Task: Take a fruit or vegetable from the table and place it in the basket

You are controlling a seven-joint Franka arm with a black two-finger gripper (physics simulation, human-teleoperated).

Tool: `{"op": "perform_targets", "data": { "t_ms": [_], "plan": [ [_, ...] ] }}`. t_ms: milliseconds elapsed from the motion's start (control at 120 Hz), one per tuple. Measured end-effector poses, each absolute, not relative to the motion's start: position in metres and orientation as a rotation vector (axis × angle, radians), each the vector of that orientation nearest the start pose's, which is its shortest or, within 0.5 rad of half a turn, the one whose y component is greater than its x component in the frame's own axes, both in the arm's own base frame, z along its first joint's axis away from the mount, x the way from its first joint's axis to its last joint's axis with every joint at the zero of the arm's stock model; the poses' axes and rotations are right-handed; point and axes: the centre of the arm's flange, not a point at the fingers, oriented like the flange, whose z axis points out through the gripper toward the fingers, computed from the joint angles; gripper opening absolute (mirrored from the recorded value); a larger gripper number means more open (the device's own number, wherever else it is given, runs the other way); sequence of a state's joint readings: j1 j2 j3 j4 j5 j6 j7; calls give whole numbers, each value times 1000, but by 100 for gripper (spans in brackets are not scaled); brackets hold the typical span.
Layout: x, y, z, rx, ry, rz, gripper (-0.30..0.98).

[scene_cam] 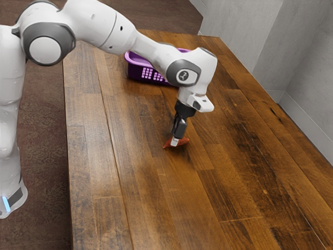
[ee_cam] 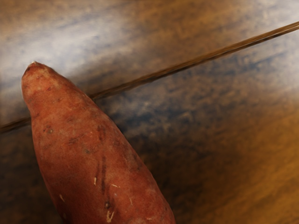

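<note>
"What do you have in front of you, largest first?"

"You have the wooden table [scene_cam: 156,208], its brown planks glossy and darkly streaked; in the wrist view a dark seam [ee_cam: 187,63] crosses the wood and passes behind the sweet potato [ee_cam: 93,149]; over the table you see the white and grey arm [scene_cam: 109,26], coming in from the exterior view's upper left."

"And your basket?"

"You find the purple basket [scene_cam: 136,70] on the table, partly hidden behind the arm; its wall has rows of small openings, and it stands well apart from the sweet potato."

"How are your jaws, then?"

"You have the black gripper [scene_cam: 175,141] pointing down, its lower end at the sweet potato; whether the jaws are released or clenched on it, I cannot tell you from these views."

"So where is your vegetable?"

"You have it outside the basket, low at the tabletop right at the gripper's end; I cannot tell you if it touches the wood; it is reddish orange, lying lengthwise, and it narrows to a blunt tip [ee_cam: 39,74]; smallest of all, you can spot pale scars [ee_cam: 110,215] and dark pits on its skin."
</note>
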State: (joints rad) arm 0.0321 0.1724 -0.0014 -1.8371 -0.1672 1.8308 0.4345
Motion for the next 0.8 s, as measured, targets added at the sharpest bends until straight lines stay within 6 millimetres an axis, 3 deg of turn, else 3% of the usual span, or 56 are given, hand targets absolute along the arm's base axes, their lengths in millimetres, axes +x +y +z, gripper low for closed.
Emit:
{"op": "perform_targets", "data": {
  "t_ms": [283,508,800],
  "plan": [
    [593,4,411,-3275,595,234,67],
    [595,5,411,-3273,604,224,33],
    [595,6,423,-3261,611,168,15]
  ]
}}
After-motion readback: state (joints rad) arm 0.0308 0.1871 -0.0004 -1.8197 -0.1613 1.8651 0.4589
